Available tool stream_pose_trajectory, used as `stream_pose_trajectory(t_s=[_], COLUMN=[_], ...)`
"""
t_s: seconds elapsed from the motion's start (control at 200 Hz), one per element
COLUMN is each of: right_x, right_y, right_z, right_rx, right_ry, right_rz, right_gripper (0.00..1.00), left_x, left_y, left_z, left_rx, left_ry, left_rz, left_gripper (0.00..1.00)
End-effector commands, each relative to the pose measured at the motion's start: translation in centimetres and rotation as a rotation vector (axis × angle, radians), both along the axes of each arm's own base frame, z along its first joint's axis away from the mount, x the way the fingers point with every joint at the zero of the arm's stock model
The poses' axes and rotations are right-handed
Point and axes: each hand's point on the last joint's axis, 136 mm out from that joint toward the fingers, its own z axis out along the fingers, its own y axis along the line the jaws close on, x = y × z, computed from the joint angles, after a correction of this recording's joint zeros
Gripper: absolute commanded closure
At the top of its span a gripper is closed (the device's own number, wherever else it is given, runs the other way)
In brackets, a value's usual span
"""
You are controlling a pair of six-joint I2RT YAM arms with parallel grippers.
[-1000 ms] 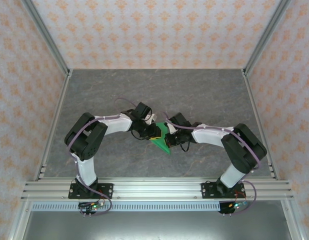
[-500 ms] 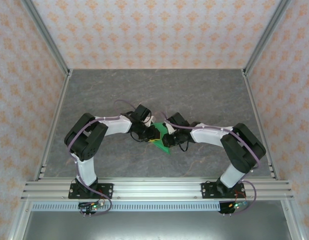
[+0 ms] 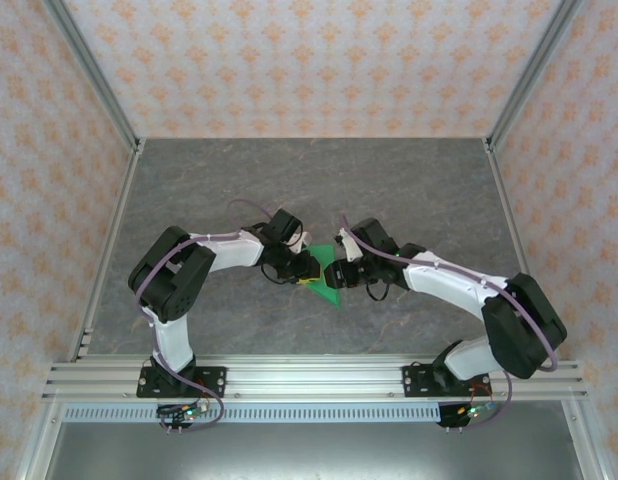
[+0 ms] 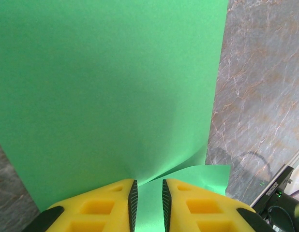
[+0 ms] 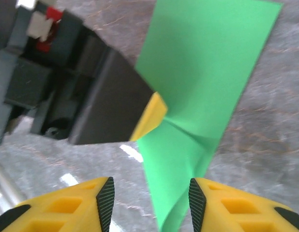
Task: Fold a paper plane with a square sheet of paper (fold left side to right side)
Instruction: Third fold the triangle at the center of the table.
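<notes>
Two robot arms met over a folded green paper [image 3: 326, 290] near the middle of the grey marbled worktop [image 3: 219, 180], inside an enclosure of orange-patterned walls [image 3: 309, 60] and aluminium rails [image 3: 309, 378]. From above, the paper showed as a small triangle with one point aimed at the near edge, lying between the two wrists. The left arm [image 3: 224, 248] reached in from the left, and its left tool [image 3: 309, 276] was partly open at the paper's left side. In the left wrist camera, the yellow fingers [image 4: 101, 205] of the left tool [image 4: 147, 193] stood close together with green showing in the narrow gap between them. The green paper [image 4: 115, 87] puckered towards that gap and spread wide beyond it, and its straight right edge lay against the worktop [image 4: 261, 87]. The right arm [image 3: 449, 282] came in from the opposite side, and its right tool [image 3: 336, 272] sat just beside the paper. In the right wrist camera, the right tool [image 5: 147, 198] was open, its yellow fingers [image 5: 72, 203] well apart, and the narrow lower end of the green paper [image 5: 207, 67] ran down between them. It could not be told whether either finger touched the paper. The same camera caught a yellow fingertip [image 5: 152, 116] of the left tool meeting the paper's left edge, where soft creases ran across the sheet.
</notes>
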Motion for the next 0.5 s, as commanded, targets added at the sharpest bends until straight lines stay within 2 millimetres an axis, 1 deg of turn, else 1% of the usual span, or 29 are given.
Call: stream_pose_trajectory(t_s=[0.0, 0.015, 0.105, 0.22, 0.345, 0.495], right_x=[-2.5, -2.6, -3.4, -3.9, -3.4, -3.0], right_y=[1.6, 1.9, 3.0, 3.8, 3.6, 3.4], right_z=[-0.2, 0.0, -0.4, -1.3, -2.7, -3.2], right_rx=[0.136, 0.155, 0.207, 0.191, 0.132, 0.1], right_ry=[0.135, 0.138, 0.179, 0.205, 0.211, 0.198], right_rz=[0.034, 0.04, 0.054, 0.077, 0.056, 0.048], right_gripper=[0.57, 0.57, 0.58, 0.58, 0.58, 0.58], left_x=[0.3, 0.3, 0.3, 0.4, 0.4, 0.3], left_y=[0.1, 0.1, 0.1, 0.0, 0.1, 0.1], left_z=[0.8, 0.8, 0.8, 0.8, 0.8, 0.8], left_rx=[0.01, 0.009, 0.009, 0.008, 0.01, 0.013], left_ry=[-0.04, -0.04, -0.04, -0.041, -0.041, -0.04], left_rz=[0.008, 0.009, 0.009, 0.009, 0.009, 0.006], left_gripper=[0.77, 0.77, 0.77, 0.77, 0.77, 0.77])
